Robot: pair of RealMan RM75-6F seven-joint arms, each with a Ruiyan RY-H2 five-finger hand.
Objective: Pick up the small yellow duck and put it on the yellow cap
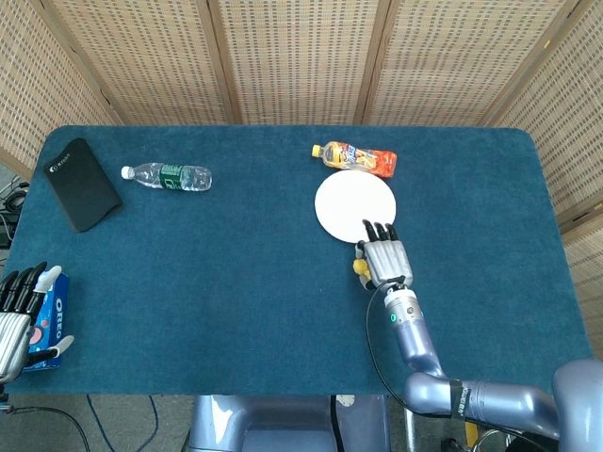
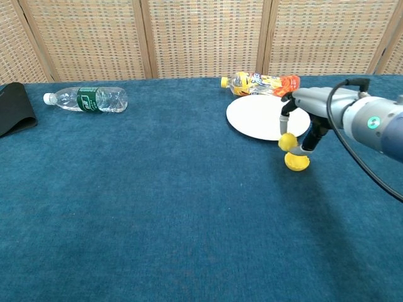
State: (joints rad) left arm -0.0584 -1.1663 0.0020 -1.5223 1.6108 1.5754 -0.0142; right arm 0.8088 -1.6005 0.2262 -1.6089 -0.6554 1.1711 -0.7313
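One small yellow rubber duck [image 2: 288,141] hangs pinched in the right hand [image 2: 302,129], fingers closed on it, just above the yellow plastic cap [image 2: 296,162] on the worktop [image 2: 157,207], poised for release.

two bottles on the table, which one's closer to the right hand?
The orange juice bottle, lying just beyond the white plate that the right hand is beside. The clear water bottle with the green label lies far off toward the table's left.
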